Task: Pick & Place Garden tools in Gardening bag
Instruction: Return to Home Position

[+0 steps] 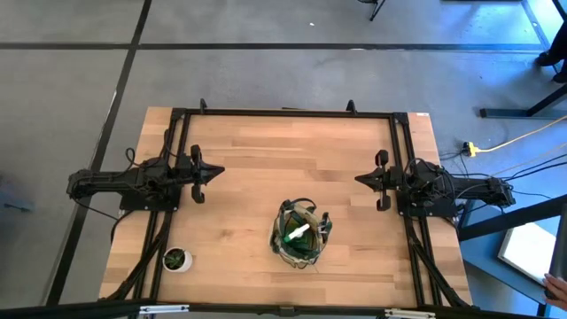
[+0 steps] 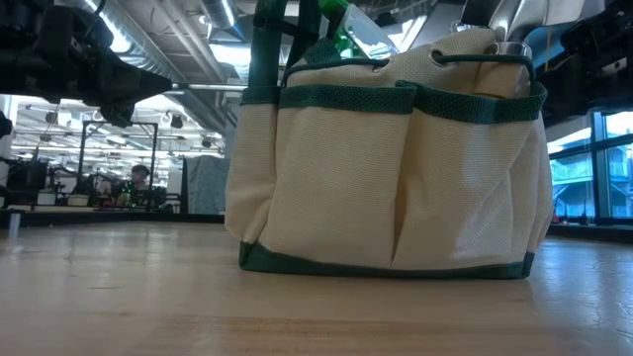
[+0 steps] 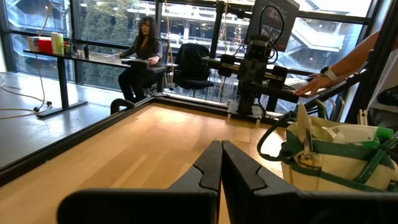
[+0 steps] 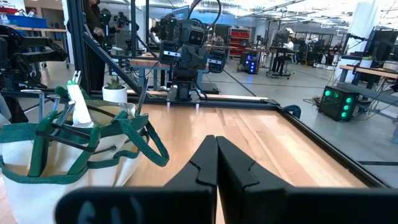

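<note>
The gardening bag [image 1: 299, 233], khaki with green trim, stands on its base on the table, nearer the front edge and between both arms; the low view shows it close up [image 2: 386, 158]. Garden tools stick out of its top: a green spray bottle with white trigger [image 3: 360, 132] [image 4: 78, 102] and a pale tool handle [image 3: 303, 134]. My left gripper [image 1: 213, 171] [image 3: 221, 144] hovers shut at the table's left side, pointing level toward the middle. My right gripper [image 1: 359, 180] [image 4: 216, 140] hovers shut at the right side, facing it. Neither reaches the bag.
A small potted plant [image 1: 176, 260] [image 4: 114, 90] stands near the table's front left corner. A black frame [image 1: 283, 112] runs along the table's edges. A person's hand [image 3: 317, 81] shows by the right arm's base; other people sit in the room beyond.
</note>
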